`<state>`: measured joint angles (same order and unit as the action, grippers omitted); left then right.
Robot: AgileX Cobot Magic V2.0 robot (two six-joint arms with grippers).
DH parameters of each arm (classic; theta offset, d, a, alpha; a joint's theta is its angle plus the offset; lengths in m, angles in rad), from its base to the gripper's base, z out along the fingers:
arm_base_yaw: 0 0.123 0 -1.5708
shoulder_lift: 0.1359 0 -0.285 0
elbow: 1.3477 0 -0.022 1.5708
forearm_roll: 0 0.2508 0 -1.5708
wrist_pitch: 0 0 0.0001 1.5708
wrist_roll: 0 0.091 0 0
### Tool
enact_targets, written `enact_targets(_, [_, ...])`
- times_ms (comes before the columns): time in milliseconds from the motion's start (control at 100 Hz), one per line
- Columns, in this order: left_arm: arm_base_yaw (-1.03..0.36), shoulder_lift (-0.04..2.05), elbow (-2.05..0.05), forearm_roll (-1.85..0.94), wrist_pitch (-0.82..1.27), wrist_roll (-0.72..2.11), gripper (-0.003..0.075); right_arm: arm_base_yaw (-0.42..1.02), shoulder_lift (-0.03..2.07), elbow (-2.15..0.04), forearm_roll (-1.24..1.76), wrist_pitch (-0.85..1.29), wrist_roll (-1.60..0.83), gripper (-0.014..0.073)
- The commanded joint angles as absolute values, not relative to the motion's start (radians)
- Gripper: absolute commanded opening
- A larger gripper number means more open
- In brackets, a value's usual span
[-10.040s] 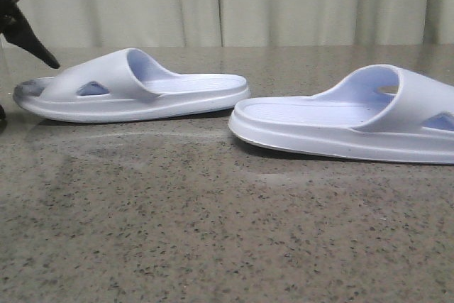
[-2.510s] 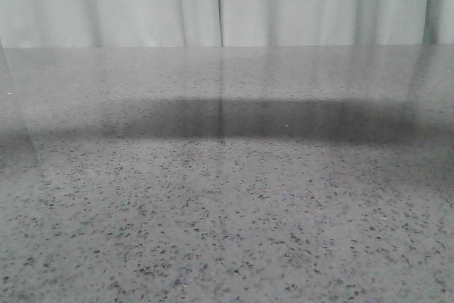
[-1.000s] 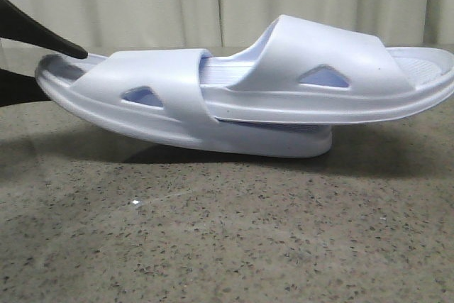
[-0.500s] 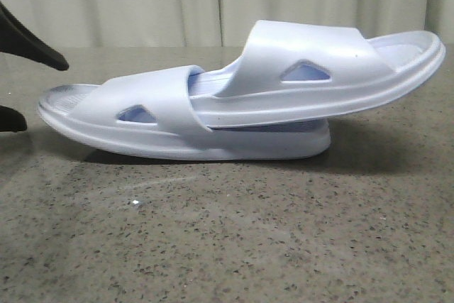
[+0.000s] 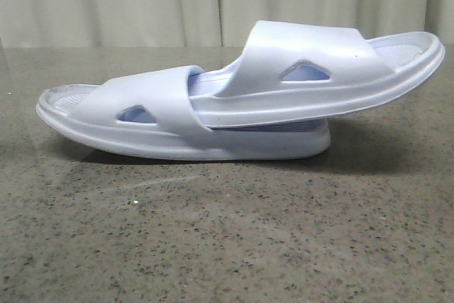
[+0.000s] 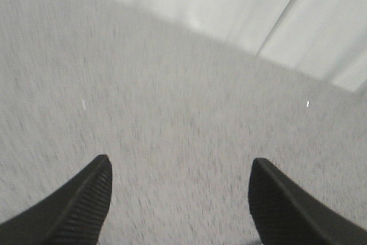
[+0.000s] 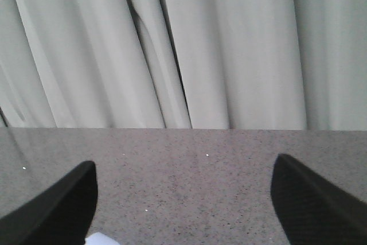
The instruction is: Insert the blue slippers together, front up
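I'm seeing the 2 blue slippers [image 5: 234, 97] lying nested, pale, toes opposite ways; left gripper [image 6: 179, 199] and right gripper [image 7: 183, 199] are gaping, released, over bare table [image 5: 227, 246].

Low front view, wrist views above table [image 5: 227, 246]

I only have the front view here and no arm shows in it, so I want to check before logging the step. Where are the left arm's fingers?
Observer: The left gripper is open, its fingers spread above bare table, holding nothing.
Operator: And the right one?
Observer: The right gripper is open too, aimed at the curtain.
Operator: Does either wrist camera see the blue slippers?
Observer: Only a pale sliver by the right arm's fingers; I cannot tell what it is.
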<state>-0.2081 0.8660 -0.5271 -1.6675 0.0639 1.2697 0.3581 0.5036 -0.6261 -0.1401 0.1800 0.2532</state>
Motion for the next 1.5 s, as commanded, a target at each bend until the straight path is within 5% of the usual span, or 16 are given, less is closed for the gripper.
enact_targets(0, [-0.217,0.771,-0.557,-1.627,0.05,1.311,0.0445,0.351,0.506,-0.63,-0.21,0.119,0.244,0.054])
enact_targets(470, [-0.217,0.454,-0.44,-1.47,0.045,1.311,0.0445,0.221,0.376,-0.391,-0.259,0.0,0.245,0.0539])
enact_targets(960, [-0.217,0.375,-0.32,-1.469,0.036,1.311,0.0442,0.212,0.235,-0.339,-0.235,0.105,0.245,0.0527])
enact_targets(1060, [-0.217,0.375,-0.32,-1.469,0.029,1.311,0.0391,0.212,0.235,-0.339,-0.237,0.075,0.245,0.0432])
enact_targets(1340, [-0.217,0.375,-0.32,-1.469,0.026,1.311,0.0076,0.212,0.235,-0.339,-0.237,0.069,0.245,-0.0062])
enact_targets(1400, [-0.217,0.375,-0.32,-1.469,0.026,1.311,0.0013,0.212,0.235,-0.339,-0.237,0.069,0.245,-0.0106])
enact_targets(1490, [-0.217,0.375,-0.32,-1.469,0.026,1.311,0.0016,0.212,0.235,-0.339,-0.237,0.072,0.245,-0.0107])
